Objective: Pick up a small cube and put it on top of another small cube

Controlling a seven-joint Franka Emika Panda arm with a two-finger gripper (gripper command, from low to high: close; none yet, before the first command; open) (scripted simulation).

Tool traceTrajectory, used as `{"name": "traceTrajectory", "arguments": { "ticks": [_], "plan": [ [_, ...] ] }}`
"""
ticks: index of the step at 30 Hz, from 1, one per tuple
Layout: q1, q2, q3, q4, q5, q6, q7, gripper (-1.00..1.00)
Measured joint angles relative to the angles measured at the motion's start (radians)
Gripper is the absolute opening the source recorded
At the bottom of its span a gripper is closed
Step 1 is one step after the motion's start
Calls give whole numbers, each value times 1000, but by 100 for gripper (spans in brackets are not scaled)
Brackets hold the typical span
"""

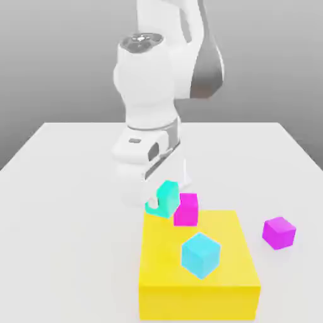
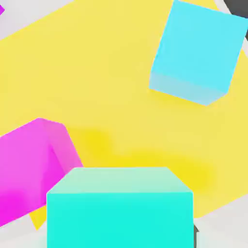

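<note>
Presently, item one: a small plain teal cube [image 1: 165,199], lifted off the white counter [image 1: 69,208] and hanging just over the far edge of the big yellow block [image 1: 199,268]. In the hand view it sits squarely under the camera, close in, which I take to mean the claw [image 1: 163,203] is clamped on it; the fingers themselves are hidden behind the cube and the arm's white wrist [image 1: 146,161], so the grip is a judgement from the cube hanging in the air with nothing beneath it.

Item two: a small hot-pink magenta cube [image 1: 186,209], resting on the yellow block at its far edge, just beside the teal one toward the exterior view's right, their sides close or touching. The teal cube rides slightly higher than the pink one, not yet over its top. It seems to be carried here because this pink cube is where it must be stacked.

Item three: a pale sky-blue cube [image 1: 201,255], on the yellow block nearer the camera, well apart from the pair.

Item four: a purple-violet cube [image 1: 279,232], on the counter off the block toward the exterior view's right.

Remaining, by my reckoning: raise, shift sideways over the pink cube, lower, release.
</note>
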Motion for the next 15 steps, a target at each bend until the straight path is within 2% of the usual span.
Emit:
{"name": "traceTrajectory", "arguments": {
  "ticks": [6, 11, 12, 15],
  "plan": [
    [5, -189, 130, -62, -27, -112, 174, -100],
    [4, -72, 156, -116, -35, 65, 190, -100],
    [3, -42, 157, -127, -35, 106, 190, 100],
    [3, -42, 157, -127, -35, 106, 190, 100]
  ]
}}
